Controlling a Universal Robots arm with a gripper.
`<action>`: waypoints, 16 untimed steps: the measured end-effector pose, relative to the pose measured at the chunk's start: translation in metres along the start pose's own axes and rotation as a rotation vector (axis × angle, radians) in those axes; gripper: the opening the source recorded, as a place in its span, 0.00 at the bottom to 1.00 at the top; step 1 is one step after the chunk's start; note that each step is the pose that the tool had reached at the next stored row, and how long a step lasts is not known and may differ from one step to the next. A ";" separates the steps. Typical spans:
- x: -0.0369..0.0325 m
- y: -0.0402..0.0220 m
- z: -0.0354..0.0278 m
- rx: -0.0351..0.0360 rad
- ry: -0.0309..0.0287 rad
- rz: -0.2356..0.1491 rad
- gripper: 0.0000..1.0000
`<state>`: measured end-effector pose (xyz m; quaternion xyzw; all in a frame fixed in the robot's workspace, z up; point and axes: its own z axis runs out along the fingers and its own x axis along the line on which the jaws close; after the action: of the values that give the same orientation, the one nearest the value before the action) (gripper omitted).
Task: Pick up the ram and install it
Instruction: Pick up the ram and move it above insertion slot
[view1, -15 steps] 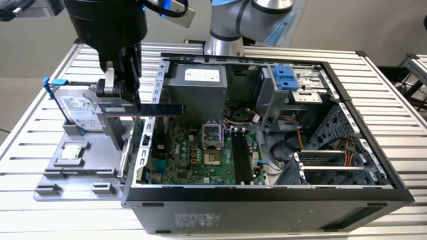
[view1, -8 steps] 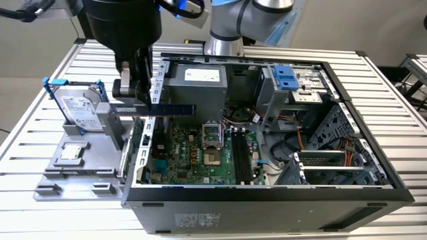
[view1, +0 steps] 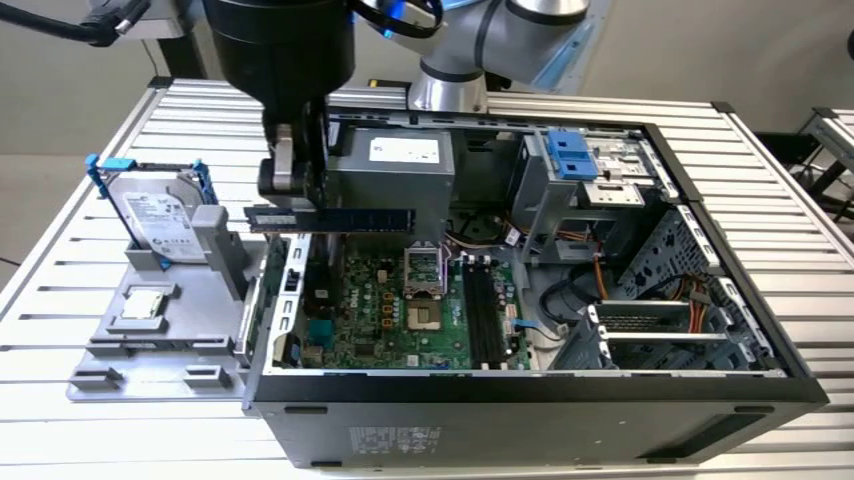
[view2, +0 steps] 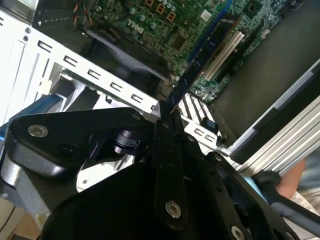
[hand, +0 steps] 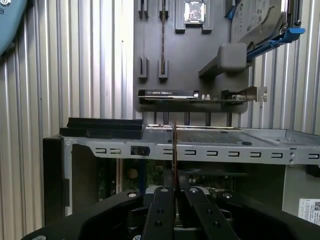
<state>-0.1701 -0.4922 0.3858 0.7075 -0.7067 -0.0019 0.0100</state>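
One ram: we see it lifted and lying level, left of centre in the exterior view, above the motherboard inside the open computer case.
Fingers: we find the gripper closed on the ram's end toward the exterior view's left; in the first wrist view the fingers pinch the thin board edge-on.
Holder: on the table, lower left of the frame, carrying the hard drive and processor chip.
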 end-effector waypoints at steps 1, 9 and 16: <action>0.0000 -0.0011 0.0000 0.0000 -0.0001 0.000 0.00; 0.0000 -0.0151 -0.0003 -0.0005 0.0000 0.000 0.00; 0.0000 -0.0317 -0.0006 -0.0020 0.0000 0.000 0.00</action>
<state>-0.1383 -0.4922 0.3858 0.7075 -0.7066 -0.0026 0.0107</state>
